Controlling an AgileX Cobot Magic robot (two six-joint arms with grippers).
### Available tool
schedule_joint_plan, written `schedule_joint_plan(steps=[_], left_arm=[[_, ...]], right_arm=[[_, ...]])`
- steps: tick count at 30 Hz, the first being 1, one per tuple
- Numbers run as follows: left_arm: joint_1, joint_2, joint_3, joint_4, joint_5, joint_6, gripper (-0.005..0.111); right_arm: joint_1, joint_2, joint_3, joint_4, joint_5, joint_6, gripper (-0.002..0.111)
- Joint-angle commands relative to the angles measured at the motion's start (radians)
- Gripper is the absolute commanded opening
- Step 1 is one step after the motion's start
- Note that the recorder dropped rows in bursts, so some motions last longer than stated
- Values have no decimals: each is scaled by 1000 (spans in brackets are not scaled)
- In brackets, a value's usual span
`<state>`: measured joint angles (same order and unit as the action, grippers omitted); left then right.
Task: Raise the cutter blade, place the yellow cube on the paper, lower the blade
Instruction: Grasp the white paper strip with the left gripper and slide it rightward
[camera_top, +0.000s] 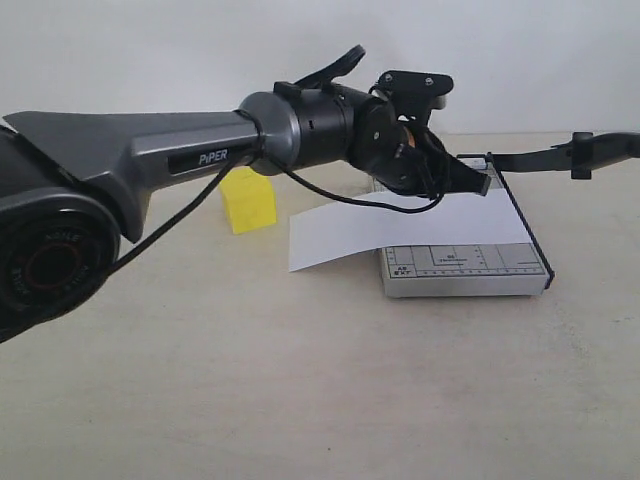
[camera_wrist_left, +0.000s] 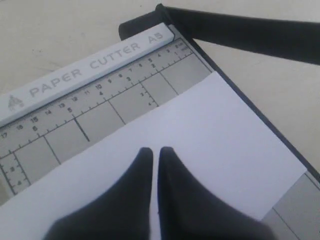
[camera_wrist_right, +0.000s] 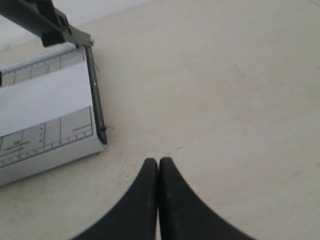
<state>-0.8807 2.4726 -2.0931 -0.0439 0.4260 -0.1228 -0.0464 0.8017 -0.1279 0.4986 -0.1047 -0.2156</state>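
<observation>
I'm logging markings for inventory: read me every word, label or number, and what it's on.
"PiPER": on the left arm.
"PAPER CUTTER A5": white strip on the cutter base.
Ruler numbers, up to "17": cutter base scale.
Small print on the base's front edge: too blurred.

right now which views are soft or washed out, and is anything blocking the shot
Exterior view: the left arm looms large, hiding part of the cutter base; the wall is washed out. Left wrist view: the left gripper is a blurred dark shape, the paper featureless white, the lettering readable. Right wrist view: the right gripper blurred, the table evenly lit.
</observation>
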Motion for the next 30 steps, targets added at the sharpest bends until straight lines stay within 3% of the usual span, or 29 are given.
schedule_joint_plan(steps=[1, 11, 20, 30], left_arm=[[4, 42, -65, 8, 47, 11, 4], [-4, 91, -64, -7, 144, 55, 4], [-4, 142, -84, -305, 132, 299, 4], [-4, 211, -188, -378, 116, 311, 4]], right_arm=[[-3, 76, 0, -11, -12, -2, 0], [-3, 94, 0, -11, -14, -2, 0], [-3, 94, 0, -11, -25, 0, 0], [-3, 94, 0, -11, -19, 26, 0]])
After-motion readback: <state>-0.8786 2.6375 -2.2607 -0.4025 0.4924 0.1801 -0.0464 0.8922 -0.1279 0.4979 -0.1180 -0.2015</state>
